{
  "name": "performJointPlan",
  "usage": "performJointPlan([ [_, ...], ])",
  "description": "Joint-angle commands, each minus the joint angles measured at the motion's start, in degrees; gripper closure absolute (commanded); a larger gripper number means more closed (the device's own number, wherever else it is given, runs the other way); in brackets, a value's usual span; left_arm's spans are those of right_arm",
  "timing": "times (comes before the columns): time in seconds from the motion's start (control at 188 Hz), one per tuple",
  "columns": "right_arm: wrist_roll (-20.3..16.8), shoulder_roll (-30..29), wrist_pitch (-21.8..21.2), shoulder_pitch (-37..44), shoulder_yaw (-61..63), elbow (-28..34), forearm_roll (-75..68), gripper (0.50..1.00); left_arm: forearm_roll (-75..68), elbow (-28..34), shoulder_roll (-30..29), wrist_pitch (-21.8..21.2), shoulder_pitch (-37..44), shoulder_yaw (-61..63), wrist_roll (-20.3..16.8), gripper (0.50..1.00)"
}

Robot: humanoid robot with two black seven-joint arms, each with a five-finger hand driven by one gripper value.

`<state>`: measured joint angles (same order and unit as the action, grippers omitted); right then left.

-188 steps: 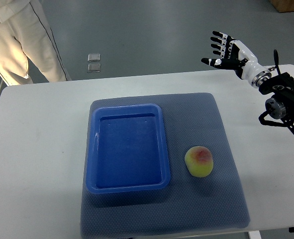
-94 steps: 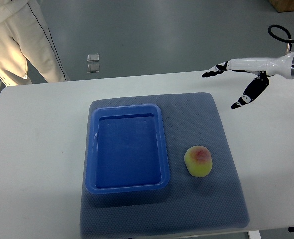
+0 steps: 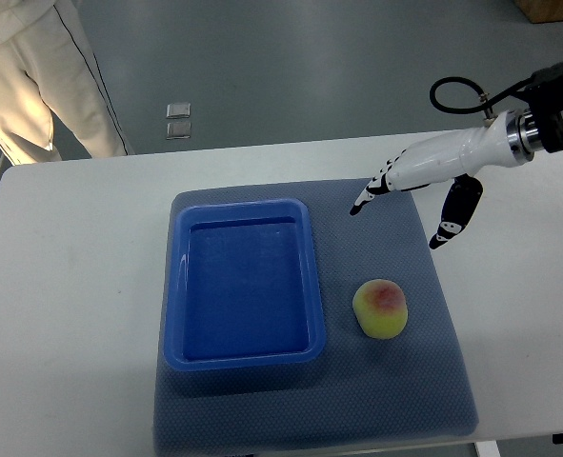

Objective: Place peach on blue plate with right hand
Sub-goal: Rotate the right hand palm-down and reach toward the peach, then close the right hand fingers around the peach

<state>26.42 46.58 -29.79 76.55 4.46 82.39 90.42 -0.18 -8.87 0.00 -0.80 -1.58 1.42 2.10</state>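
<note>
A yellow peach with a red blush (image 3: pixel 381 307) lies on the grey mat, just right of the blue plate (image 3: pixel 244 351), a shallow rectangular blue tray that holds nothing. My right hand (image 3: pixel 403 216) comes in from the upper right, open, fingers stretched out and thumb hanging down. It hovers over the mat's far right part, above and beyond the peach, not touching it. The left arm is not in view.
The grey mat (image 3: pixel 414 400) covers the middle of the white table (image 3: pixel 71 314). A person in light clothes (image 3: pixel 33 76) stands beyond the table's far left corner. Two small plates (image 3: pixel 179 119) lie on the floor.
My right hand has swung down and to the left, from beyond the table's far right edge to over the mat, closer to the peach. Peach and plate have not moved.
</note>
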Motion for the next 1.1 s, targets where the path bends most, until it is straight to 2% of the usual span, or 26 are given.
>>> performJointPlan([
  [0.0, 0.1, -1.1, 0.4, -1.9, -0.9, 0.0, 0.0, 0.576, 0.0, 0.0, 0.0, 0.0, 0.0, 0.0, 0.0, 0.500],
  [0.334, 0.0, -1.4, 2.1, -9.5, -0.9, 0.0, 0.6, 0.576, 0.0, 0.0, 0.0, 0.0, 0.0, 0.0, 0.0, 0.500],
  [0.541, -0.5, -4.1, 5.4, -14.8, -0.9, -1.9, 2.5, 0.576, 0.0, 0.0, 0.0, 0.0, 0.0, 0.0, 0.0, 0.500],
  [1.094, -0.6, -6.5, 9.8, -19.1, -0.5, -4.7, 2.4, 0.576, -0.1, 0.0, 0.0, 0.0, 0.0, 0.0, -0.1, 0.500],
])
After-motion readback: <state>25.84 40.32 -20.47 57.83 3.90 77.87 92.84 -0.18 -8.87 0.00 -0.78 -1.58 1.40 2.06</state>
